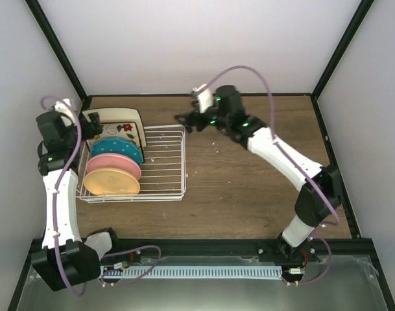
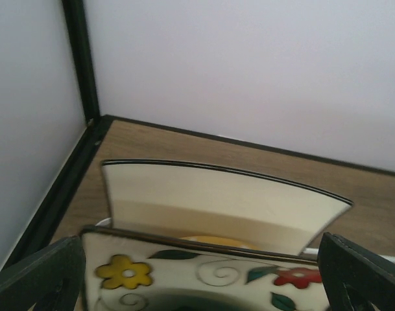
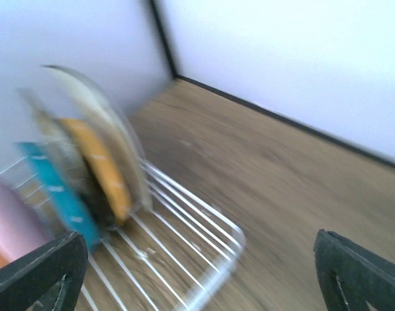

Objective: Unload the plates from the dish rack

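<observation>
The white wire dish rack (image 1: 166, 163) stands at the table's left, with the plates upright in its left half. From front to back they are pale-orange (image 1: 111, 183), pink (image 1: 114, 166), teal (image 1: 118, 150), a flowered square (image 1: 124, 127) and a plain cream square (image 1: 116, 111). In the left wrist view a bright-orange rim (image 2: 213, 241) shows between the flowered plate (image 2: 203, 272) and the cream plate (image 2: 223, 201). My left gripper (image 1: 92, 127) (image 2: 197, 288) hangs open over the flowered plate's top edge. Also open, my right gripper (image 1: 186, 121) (image 3: 197, 278) hovers at the rack's (image 3: 184, 217) back right corner.
The rack's right half holds only bare wires. Brown tabletop (image 1: 249, 188) stretches right of the rack. Black frame posts and white walls close in the back (image 1: 197, 96) and both sides. The right wrist view is motion-blurred.
</observation>
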You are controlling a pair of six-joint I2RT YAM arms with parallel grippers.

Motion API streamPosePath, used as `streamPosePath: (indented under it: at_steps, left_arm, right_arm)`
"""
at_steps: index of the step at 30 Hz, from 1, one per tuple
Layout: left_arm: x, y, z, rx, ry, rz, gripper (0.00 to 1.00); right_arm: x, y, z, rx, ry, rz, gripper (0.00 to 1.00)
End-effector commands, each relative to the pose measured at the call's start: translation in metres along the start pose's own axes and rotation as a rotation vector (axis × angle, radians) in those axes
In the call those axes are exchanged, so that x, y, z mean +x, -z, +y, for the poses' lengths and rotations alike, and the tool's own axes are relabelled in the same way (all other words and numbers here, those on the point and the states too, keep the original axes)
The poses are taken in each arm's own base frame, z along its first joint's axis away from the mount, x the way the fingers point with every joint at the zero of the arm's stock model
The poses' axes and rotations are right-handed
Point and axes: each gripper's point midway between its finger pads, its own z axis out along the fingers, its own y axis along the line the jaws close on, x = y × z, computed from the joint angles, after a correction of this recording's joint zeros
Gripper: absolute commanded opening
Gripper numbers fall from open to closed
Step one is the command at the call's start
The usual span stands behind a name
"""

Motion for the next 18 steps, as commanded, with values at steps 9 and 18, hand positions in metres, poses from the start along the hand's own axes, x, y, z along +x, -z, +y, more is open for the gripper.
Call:
streamPosePath:
  at_steps: [9, 18]
  left_arm:
    - [0.020, 0.021, 0.052, -0.026, 0.196, 0.018, 1.00]
    - [0.031, 0.011, 0.053, 0.011, 0.218, 0.050, 1.00]
  right_arm:
    - [0.034, -0.047, 0.213, -0.445, 0.401, 0.028, 0.75]
    - [0.065, -0.063, 0.260, -0.513, 0.506, 0.013, 0.63]
